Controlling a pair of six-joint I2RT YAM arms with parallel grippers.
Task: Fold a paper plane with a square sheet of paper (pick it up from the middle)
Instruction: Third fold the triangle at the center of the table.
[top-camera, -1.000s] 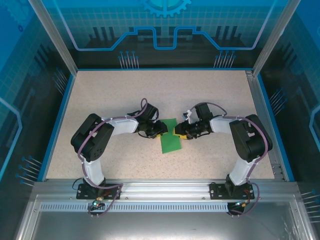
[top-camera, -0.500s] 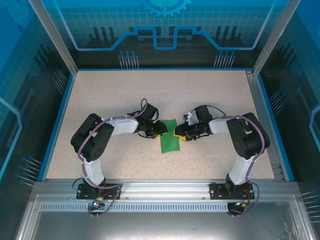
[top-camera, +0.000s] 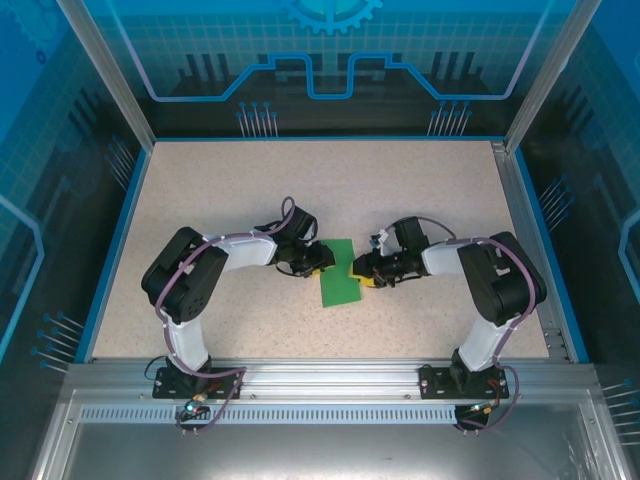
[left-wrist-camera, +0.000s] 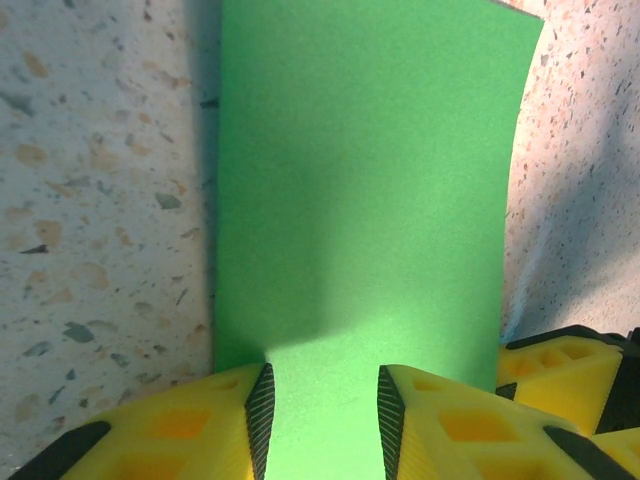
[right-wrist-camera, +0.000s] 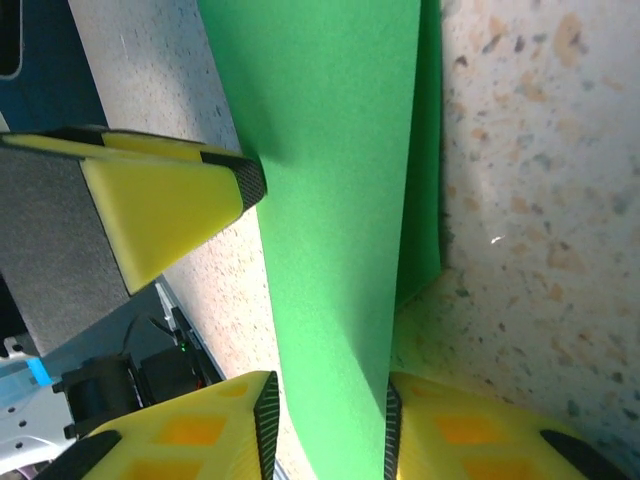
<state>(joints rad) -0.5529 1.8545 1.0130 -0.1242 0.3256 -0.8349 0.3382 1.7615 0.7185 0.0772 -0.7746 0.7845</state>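
Note:
The square sheet of paper (top-camera: 339, 273), bright green, lies creased into a narrower strip on the table between the two arms. My left gripper (top-camera: 318, 262) rests at its left edge, jaws apart, with the paper (left-wrist-camera: 365, 180) running flat under and between the pads. My right gripper (top-camera: 361, 272) sits at the right edge, also open. In the right wrist view a raised upper layer of the paper (right-wrist-camera: 330, 200) runs into the gap of that gripper (right-wrist-camera: 325, 395) above a lower layer. One left fingertip (right-wrist-camera: 170, 200) touches the paper's left edge.
The speckled tabletop (top-camera: 250, 190) is bounded by a blue rim and glass walls (top-camera: 110, 200). An aluminium rail (top-camera: 330, 380) carrying both arm bases runs along the near edge. A yellow finger of the right gripper (left-wrist-camera: 560, 365) shows at the left wrist view's lower right.
My right gripper has shifted slightly nearer along the paper's right edge and its jaws have narrowed a little. The left gripper and the paper have stayed put.

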